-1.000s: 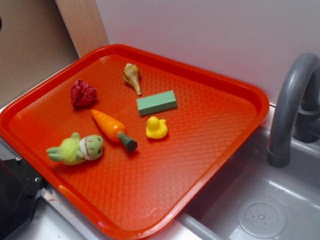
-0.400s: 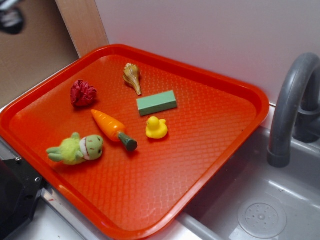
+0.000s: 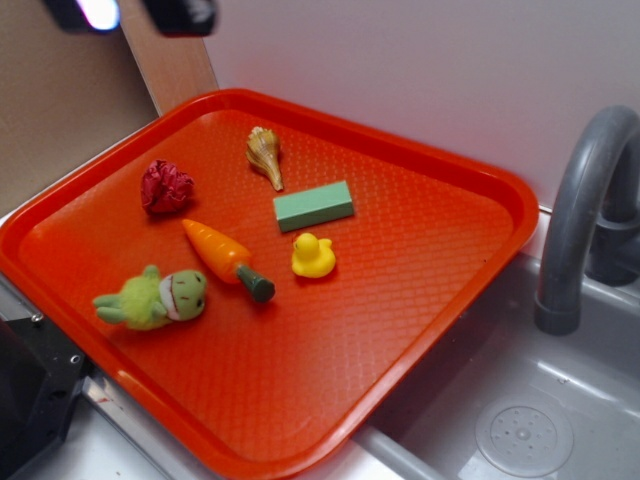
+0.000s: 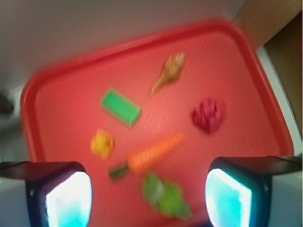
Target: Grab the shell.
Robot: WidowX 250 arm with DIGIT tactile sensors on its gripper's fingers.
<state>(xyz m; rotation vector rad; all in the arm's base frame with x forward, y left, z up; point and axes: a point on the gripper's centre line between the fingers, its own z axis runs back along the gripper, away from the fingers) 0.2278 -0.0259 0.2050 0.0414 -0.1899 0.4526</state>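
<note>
Shell grab, we're not down there yet

Our black gripper (image 4: 147, 196) hangs high over the red plastic tray (image 3: 480, 180), fingers (image 4: 61, 194) spread wide with nothing between them, probably to look everything over first. The small tan ridged shell (image 3: 264, 153) lies loose near the tray's back rim, pointed tail toward the green block (image 3: 313, 205). Sharing the tray: dark red wrinkly ball (image 3: 166, 186), orange toy carrot (image 3: 225, 257), yellow duck (image 3: 312, 256), green plush critter (image 3: 155, 297).
</note>
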